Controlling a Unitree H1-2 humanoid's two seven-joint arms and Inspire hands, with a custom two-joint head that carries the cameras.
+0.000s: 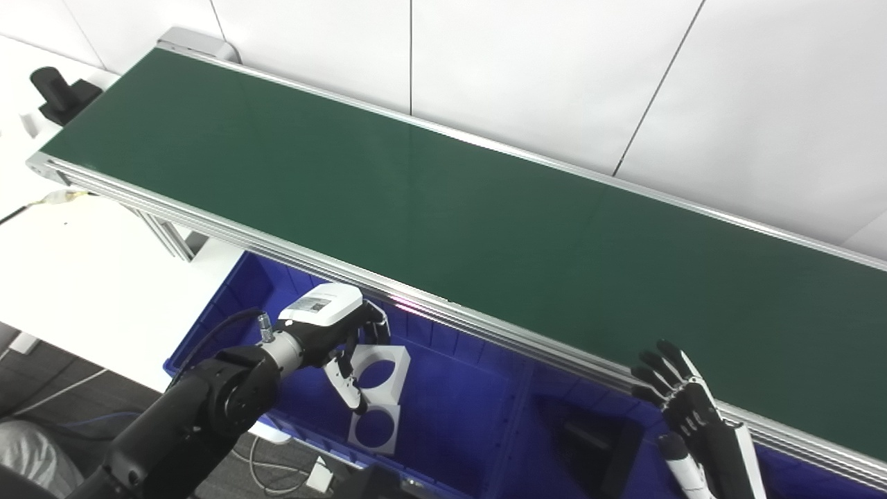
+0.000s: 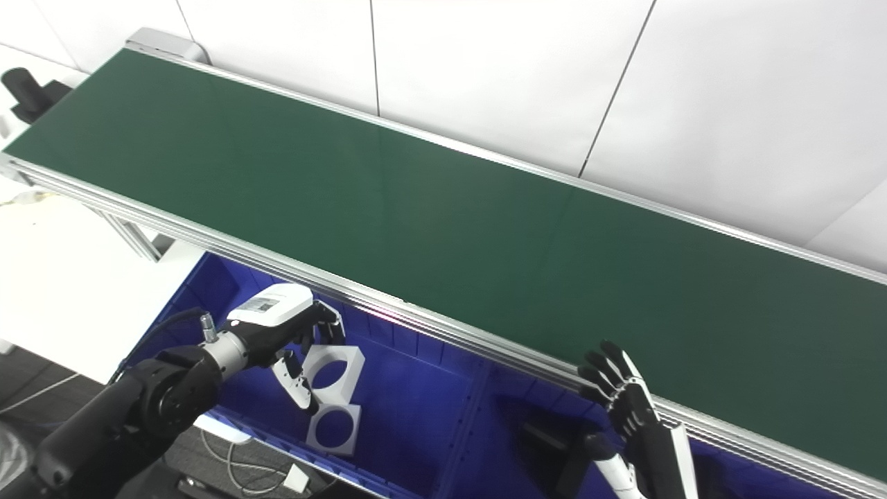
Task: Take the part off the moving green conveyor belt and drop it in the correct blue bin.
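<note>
1. The green conveyor belt (image 1: 443, 208) runs from 10 o'clock to 4 o'clock, its surface bare, with a silver rail (image 1: 388, 291) along the near edge and a white wall (image 1: 554, 69) behind.
2. Below the near rail sits the blue bin (image 1: 443, 409), split by a divider; the left compartment holds two white parts, each a square block with a round hole: one part (image 1: 380, 373) tilted, a second part (image 1: 375, 428) lying flat just beside it at 6 o'clock.
3. The left hand (image 1: 332, 329) hangs inside the left compartment, fingers (image 1: 344, 378) curled loosely around the upper part; whether they pinch it or only touch it cannot be told.
4. The right hand (image 2: 624, 402) stands at the rail at 5 o'clock, fingers spread and pointing up, holding nothing.
5. A dark object (image 1: 596, 436) lies in the right compartment, too dim to name.
6. A white desk (image 1: 83, 277) lies at 9 o'clock, with a black fixture (image 1: 59, 93) at the belt's far end.
7. The left eye view shows that fixture whole; the right eye view shows it whole too, close to the left edge.
</note>
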